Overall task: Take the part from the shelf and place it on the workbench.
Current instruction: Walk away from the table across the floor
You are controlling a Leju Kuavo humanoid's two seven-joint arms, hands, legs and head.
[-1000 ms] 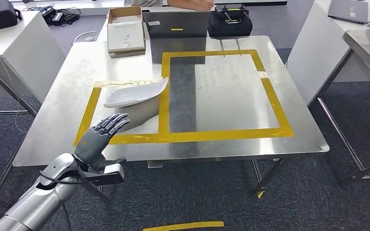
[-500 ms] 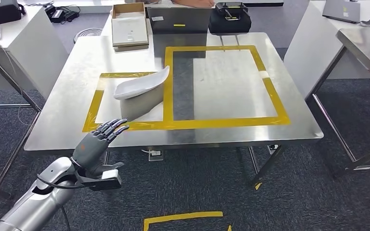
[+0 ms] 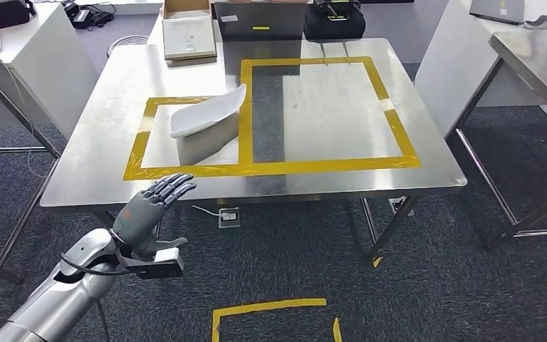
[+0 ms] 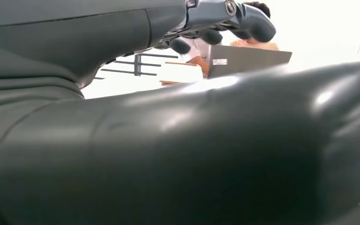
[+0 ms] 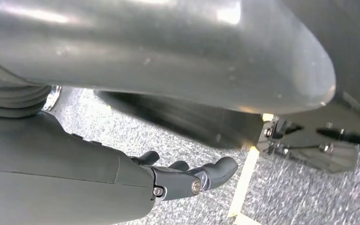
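Part (image 3: 203,128) sits on workbench (image 3: 85,149), well beyond left hand (image 3: 146,214); fingers spread, holding nothing. Placement looks done; next likely just lowering the arm. Right hand (image 5: 187,180) fingers open, empty.

Steel workbench (image 3: 100,135) carries white part (image 3: 203,125), yellow tape (image 3: 327,165), box (image 3: 189,34)

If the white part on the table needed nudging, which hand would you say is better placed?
Left, probably. The left hand is raised with fingers spread just off the table's near edge, in line with the part. The right hand hangs low over the carpet.
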